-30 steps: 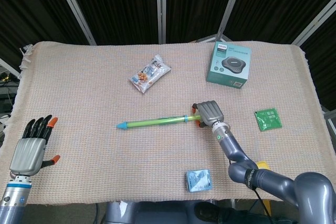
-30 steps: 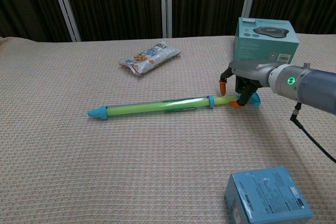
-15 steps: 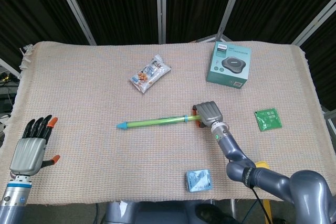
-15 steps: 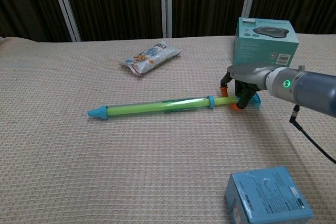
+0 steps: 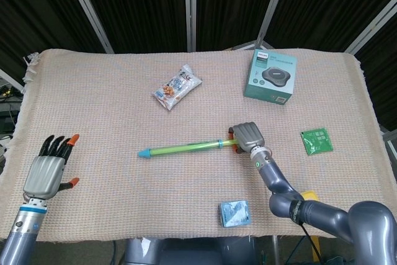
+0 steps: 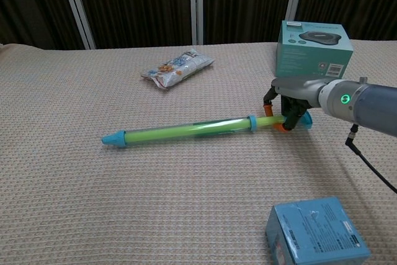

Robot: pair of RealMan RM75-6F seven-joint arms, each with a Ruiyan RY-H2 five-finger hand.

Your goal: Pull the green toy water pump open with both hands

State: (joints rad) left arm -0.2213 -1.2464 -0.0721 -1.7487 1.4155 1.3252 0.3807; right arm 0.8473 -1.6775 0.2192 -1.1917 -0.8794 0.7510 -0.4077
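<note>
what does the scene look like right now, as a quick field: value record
pump: green toy water pump lying on the table cloth, blue tip pointing to image left
right hand: right hand closed around the pump's handle end
left hand: left hand at the near left table edge, fingers spread, holding nothing, far from the pump
behind pump: snack packet, teal boxed product
right side: green sachet
near edge: small blue box

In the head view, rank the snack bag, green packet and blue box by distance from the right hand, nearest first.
From the right hand:
1. Green packet, off to its right.
2. Blue box, toward the near table edge; close to the packet's distance.
3. Snack bag, far-left, clearly farthest.
</note>
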